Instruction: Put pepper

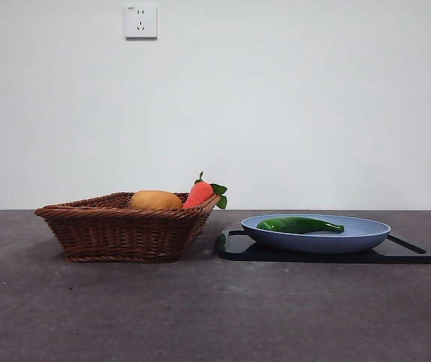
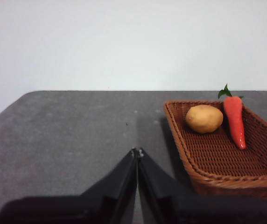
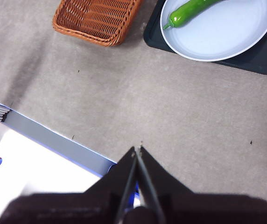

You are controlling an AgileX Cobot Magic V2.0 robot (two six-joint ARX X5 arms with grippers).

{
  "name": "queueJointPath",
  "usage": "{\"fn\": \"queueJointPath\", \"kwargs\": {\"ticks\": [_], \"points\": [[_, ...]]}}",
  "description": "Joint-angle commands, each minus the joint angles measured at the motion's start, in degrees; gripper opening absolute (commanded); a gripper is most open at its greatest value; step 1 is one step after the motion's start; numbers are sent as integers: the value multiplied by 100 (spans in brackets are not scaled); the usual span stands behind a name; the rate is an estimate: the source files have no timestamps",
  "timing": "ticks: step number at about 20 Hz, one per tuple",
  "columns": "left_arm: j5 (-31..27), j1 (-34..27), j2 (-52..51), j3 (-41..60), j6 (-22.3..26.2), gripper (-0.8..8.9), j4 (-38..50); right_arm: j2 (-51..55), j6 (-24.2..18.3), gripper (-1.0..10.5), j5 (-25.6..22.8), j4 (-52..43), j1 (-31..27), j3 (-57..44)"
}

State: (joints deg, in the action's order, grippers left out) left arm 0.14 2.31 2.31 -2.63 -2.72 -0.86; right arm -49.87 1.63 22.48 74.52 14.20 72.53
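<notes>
The glossy dark-green pepper (image 1: 300, 225) lies on its side in a pale blue plate (image 1: 351, 240); the right wrist view shows the pepper (image 3: 189, 11) near the rim of that plate (image 3: 227, 35). My right gripper (image 3: 137, 150) is shut and empty, high over bare table, well short of the plate. Also shut and empty, my left gripper (image 2: 137, 151) hovers over the table beside the wicker basket (image 2: 203, 175). Neither arm appears in the front view.
The plate rests on a black tray (image 1: 396, 253). The brown wicker basket (image 1: 117, 234) left of it holds a yellow-orange potato (image 1: 155, 200) and a red-orange item with green leaves (image 1: 200, 193). The table edge (image 3: 54, 142) runs below the right gripper.
</notes>
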Motion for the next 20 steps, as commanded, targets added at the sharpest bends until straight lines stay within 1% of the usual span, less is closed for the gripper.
{"fn": "queueJointPath", "kwargs": {"ticks": [1, 7, 9, 20], "points": [[2, -15, -81, 157, -76, 8, -63, -37, -63, 11, -11, -52, 17, 103], [4, -15, -223, 221, -98, 8, -697, -37, -63, 11, -9, -52, 17, 103], [7, -15, -223, 221, -203, 8, -977, -35, -63, 11, -9, -52, 17, 103], [7, -15, -219, 221, -219, 8, -944, -35, -63, 11, -11, -52, 17, 103]]}}
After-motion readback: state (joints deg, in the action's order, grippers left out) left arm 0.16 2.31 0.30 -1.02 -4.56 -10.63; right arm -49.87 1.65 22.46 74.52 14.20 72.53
